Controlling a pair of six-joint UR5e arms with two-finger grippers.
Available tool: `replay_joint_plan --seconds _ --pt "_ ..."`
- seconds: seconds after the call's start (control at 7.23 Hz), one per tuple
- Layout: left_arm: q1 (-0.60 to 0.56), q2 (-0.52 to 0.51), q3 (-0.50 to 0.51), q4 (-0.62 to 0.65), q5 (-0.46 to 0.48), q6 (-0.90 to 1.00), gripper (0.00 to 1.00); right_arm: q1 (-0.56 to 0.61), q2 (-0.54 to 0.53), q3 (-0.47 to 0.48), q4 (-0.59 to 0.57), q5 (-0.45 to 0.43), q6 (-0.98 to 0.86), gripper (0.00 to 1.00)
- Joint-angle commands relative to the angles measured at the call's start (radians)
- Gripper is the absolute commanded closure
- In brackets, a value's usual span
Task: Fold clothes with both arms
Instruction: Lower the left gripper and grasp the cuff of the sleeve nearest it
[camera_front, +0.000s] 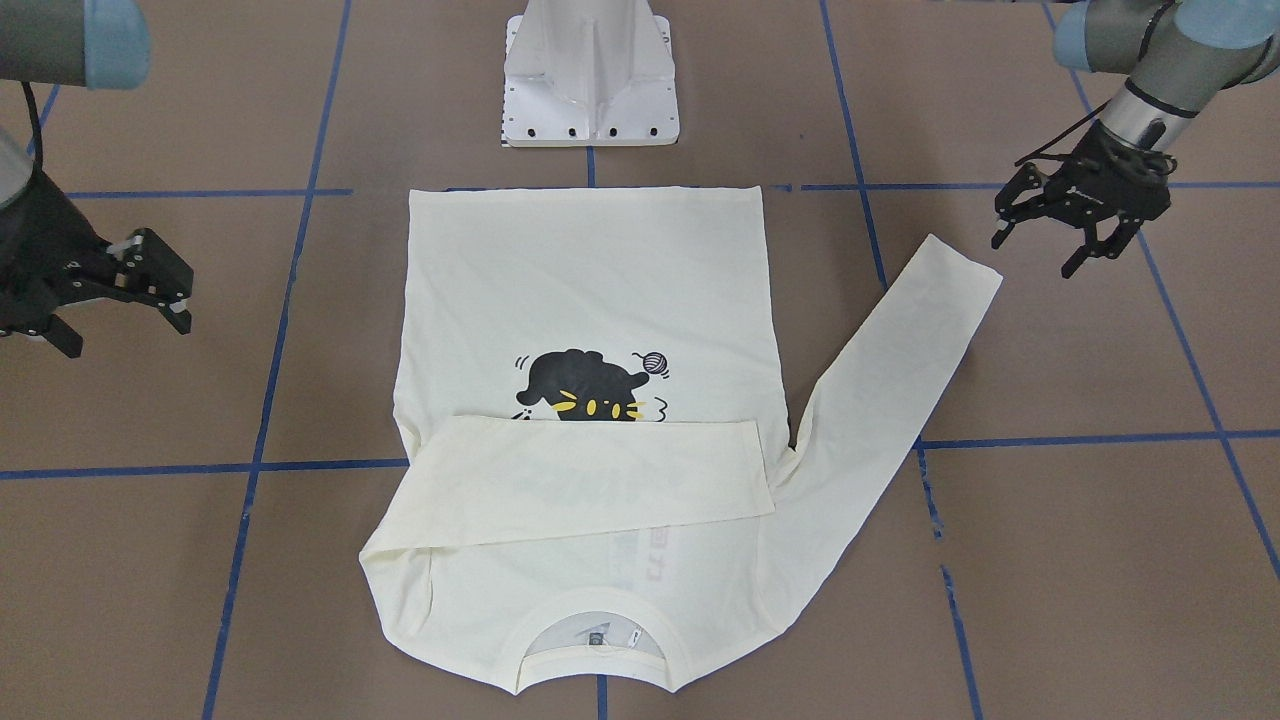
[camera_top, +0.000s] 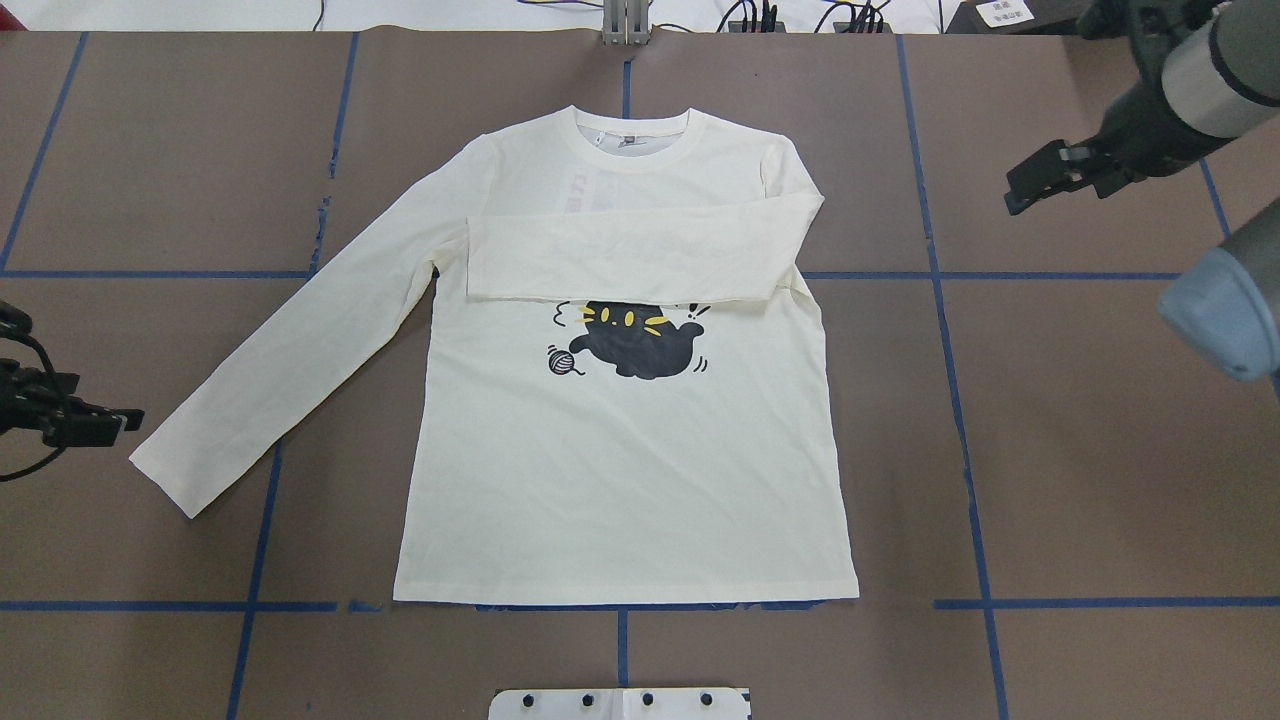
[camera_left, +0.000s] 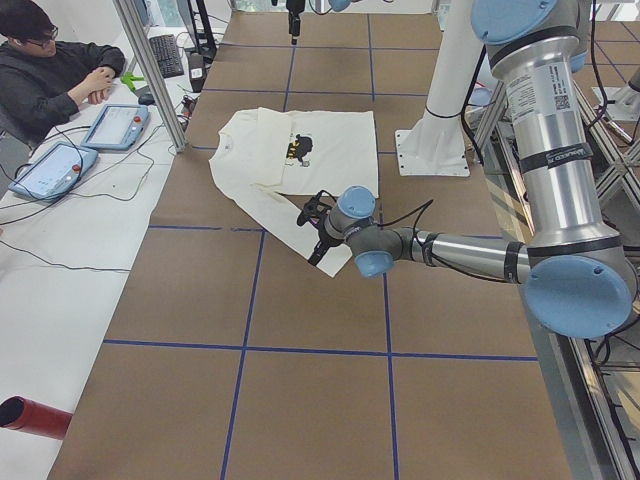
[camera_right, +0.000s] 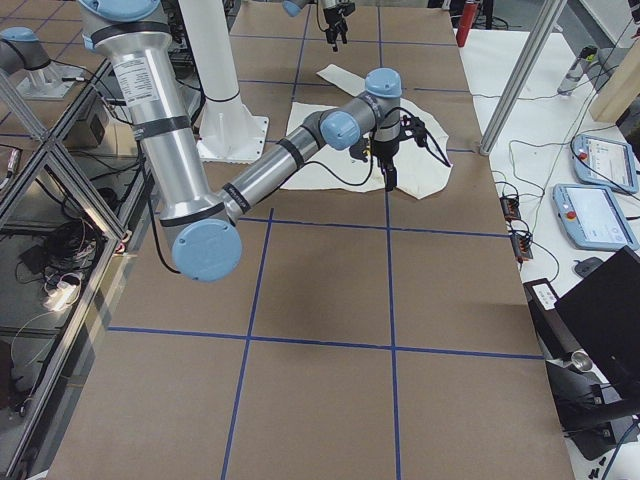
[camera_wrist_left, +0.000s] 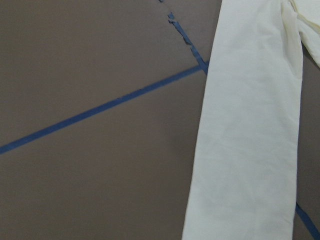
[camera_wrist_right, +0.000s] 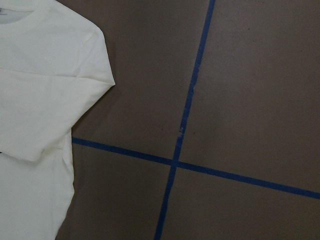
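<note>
The cream long-sleeved shirt with a black cat print (camera_top: 620, 470) lies flat, print up, in the middle of the brown desk crossed by blue tape lines (camera_top: 1100, 450), its collar away from the robot. One sleeve (camera_top: 630, 255) is folded across the chest, covering the top of the cat. The other sleeve (camera_top: 290, 350) stretches out at a slant toward the robot's left.

The silver-grey left arm (camera_left: 470, 255) reaches out low and nearly level. Its wrist is bent so that the black left tool (camera_front: 1035, 250) points down just beside that sleeve's cuff, fingers spread wide and holding nothing.

The right arm (camera_right: 270, 170) slants out from its elbow toward the shirt's folded side. The right tool (camera_front: 125, 330) hangs over bare desk near the shoulder, apart from the cloth, its fingers likewise spread and empty.
</note>
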Motion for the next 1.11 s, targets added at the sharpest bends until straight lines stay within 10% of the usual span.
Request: replay_joint_plan --seconds 0.0,0.97 --pt "0.158 0.001 0.000 0.003 0.097 -0.073 0.05 0.049 -0.156 0.057 0.042 0.014 -0.018 0.00" --pt "0.287 0.028 0.002 0.009 0.197 -0.078 0.34 0.055 -0.189 0.056 0.068 0.011 -0.017 0.00"
